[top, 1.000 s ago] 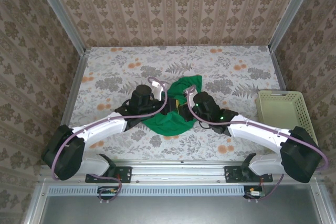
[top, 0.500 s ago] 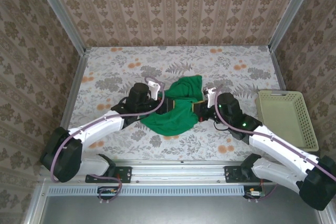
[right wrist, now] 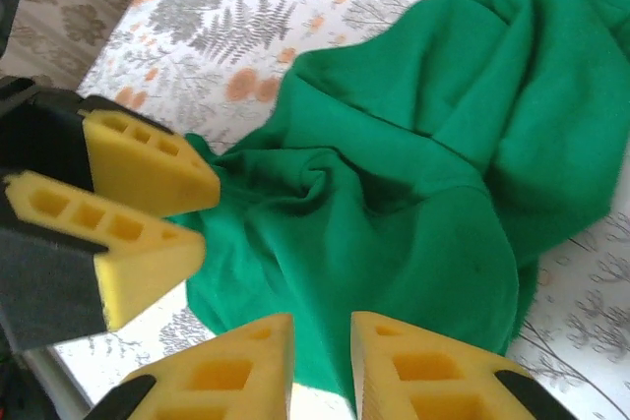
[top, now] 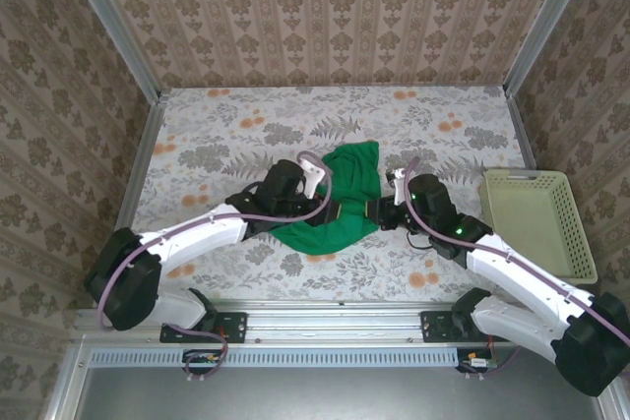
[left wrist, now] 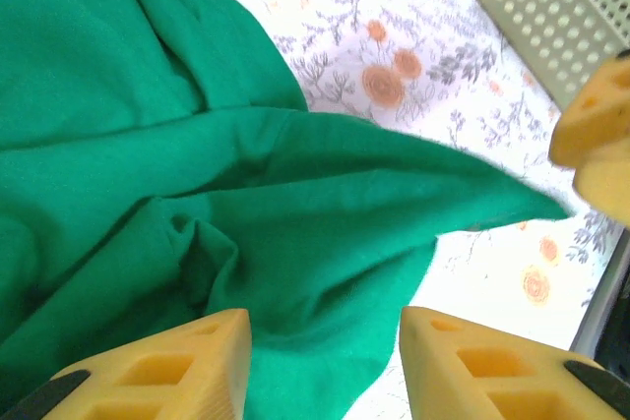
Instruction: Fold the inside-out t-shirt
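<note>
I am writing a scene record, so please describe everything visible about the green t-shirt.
The green t-shirt is plain, soft-looking cloth with no print, crumpled into a wrinkled heap with deep folds, not folded flat. It lies mid-table on the flowered tabletop. The left gripper hangs open over it; the right gripper meets its edge, grip unclear.

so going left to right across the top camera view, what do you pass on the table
left arm's wrist → green t-shirt → right arm's wrist → pale basket
</note>
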Controlling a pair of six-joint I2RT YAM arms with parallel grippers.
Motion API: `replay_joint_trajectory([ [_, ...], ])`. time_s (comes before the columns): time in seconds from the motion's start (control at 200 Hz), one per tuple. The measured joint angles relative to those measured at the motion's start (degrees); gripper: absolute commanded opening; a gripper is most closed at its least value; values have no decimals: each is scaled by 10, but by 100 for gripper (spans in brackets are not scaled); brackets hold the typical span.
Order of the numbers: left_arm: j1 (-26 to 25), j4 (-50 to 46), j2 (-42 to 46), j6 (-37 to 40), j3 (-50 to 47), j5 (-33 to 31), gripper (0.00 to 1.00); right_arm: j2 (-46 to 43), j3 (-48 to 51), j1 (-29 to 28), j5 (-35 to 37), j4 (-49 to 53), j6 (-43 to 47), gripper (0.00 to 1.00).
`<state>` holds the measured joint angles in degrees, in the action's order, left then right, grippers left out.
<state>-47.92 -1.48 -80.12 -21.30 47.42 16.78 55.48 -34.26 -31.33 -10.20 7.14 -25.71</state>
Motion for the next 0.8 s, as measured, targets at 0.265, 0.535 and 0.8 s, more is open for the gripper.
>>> replay_joint_trajectory([
  [0.265, -23, -24, -33, 15, 18, -23, 46, 6, 1, 8, 14, 34, 9, 41],
  [0.535, -21, -44, -33, 16, 18, -96, 57, 18, 24, -68, 53, 64, 13, 60],
  [0.8, 34, -68, -49, -4, 19, -132, 61, 161, 15, -76, 100, 60, 3, 47],
])
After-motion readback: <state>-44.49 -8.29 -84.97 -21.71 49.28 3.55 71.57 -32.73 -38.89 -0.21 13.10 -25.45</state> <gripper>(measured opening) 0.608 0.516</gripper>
